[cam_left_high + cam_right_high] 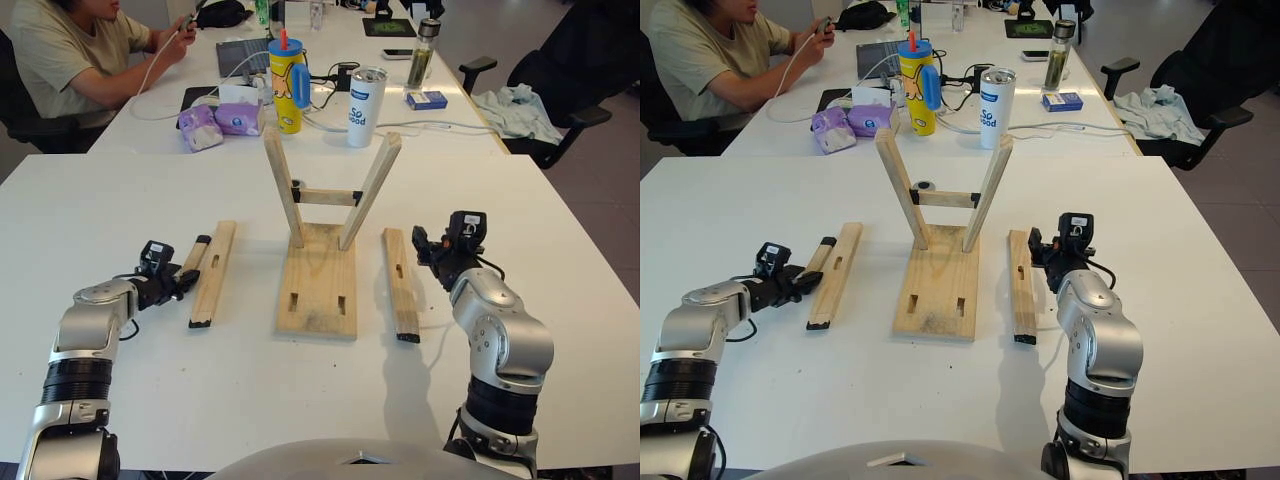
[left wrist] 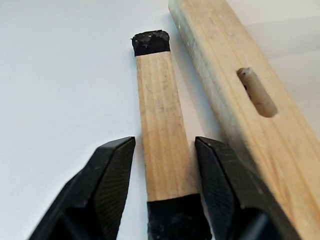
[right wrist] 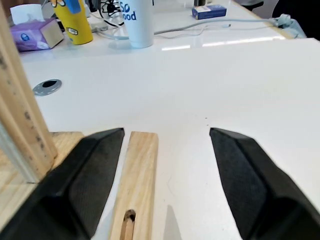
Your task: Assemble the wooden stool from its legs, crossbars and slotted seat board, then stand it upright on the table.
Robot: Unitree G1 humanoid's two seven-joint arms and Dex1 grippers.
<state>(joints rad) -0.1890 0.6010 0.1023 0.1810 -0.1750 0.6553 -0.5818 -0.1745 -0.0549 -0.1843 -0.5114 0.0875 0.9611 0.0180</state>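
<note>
A slotted wooden seat board (image 1: pixel 318 285) lies flat at the middle of a white table (image 1: pixel 120 200). Two legs stand in the slots at its far end, one on the left (image 1: pixel 283 185) and one on the right (image 1: pixel 370 190), leaning apart like a V. A short joining crossbar (image 1: pixel 327 197) links them partway up. The two slots at the board's near end are unfilled. To the left of the board a loose leg (image 1: pixel 213 272) lies flat, with a short black-tipped crossbar (image 2: pixel 162 125) just beside it on its outer side. To the right of the board a second loose leg (image 1: pixel 400 283) lies flat, running roughly parallel to the board. The left gripper (image 2: pixel 164 141) sits low on the table at the near end of the black-tipped crossbar; its two fingers are parted and straddle the bar, with a narrow gap visible on each side. The right gripper (image 3: pixel 166 131) is at the far end of the second loose leg, spread wide and holding nothing; one finger is near the leg, the other well out over bare table. On a further table behind stand a yellow bottle (image 1: pixel 286 85), a white tumbler (image 1: pixel 366 105) and purple tissue packs (image 1: pixel 218 122).
</note>
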